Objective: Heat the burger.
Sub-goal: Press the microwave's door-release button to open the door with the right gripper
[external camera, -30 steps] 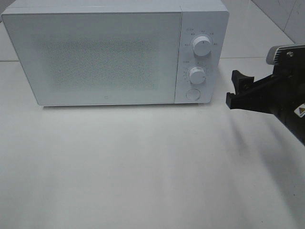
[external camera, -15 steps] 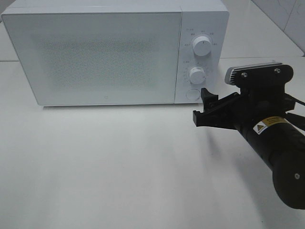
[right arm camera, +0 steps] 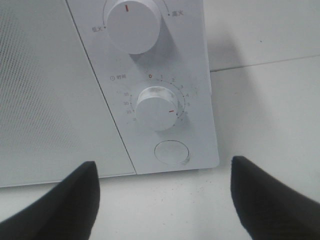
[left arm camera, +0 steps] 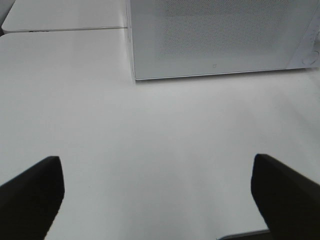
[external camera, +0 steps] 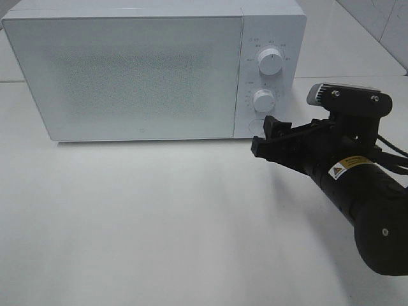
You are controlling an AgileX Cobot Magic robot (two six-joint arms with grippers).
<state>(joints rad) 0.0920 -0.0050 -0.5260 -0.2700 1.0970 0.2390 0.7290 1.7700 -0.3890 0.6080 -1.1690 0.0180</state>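
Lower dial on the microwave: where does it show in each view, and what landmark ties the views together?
Exterior high: lower dial on the control panel, right of the speckled door, under the upper dial.
Left wrist: not identifiable; only a sliver of the control panel at the frame edge.
Right wrist: lower dial between the upper dial and the round button.
Shared landmark: the speckled door.

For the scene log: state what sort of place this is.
Probably a mock kitchen counter in a robot lab. A white microwave with two dials stands on a plain white tabletop. Behind it is what looks like a tiled wall, and the right gripper hovers by the controls.
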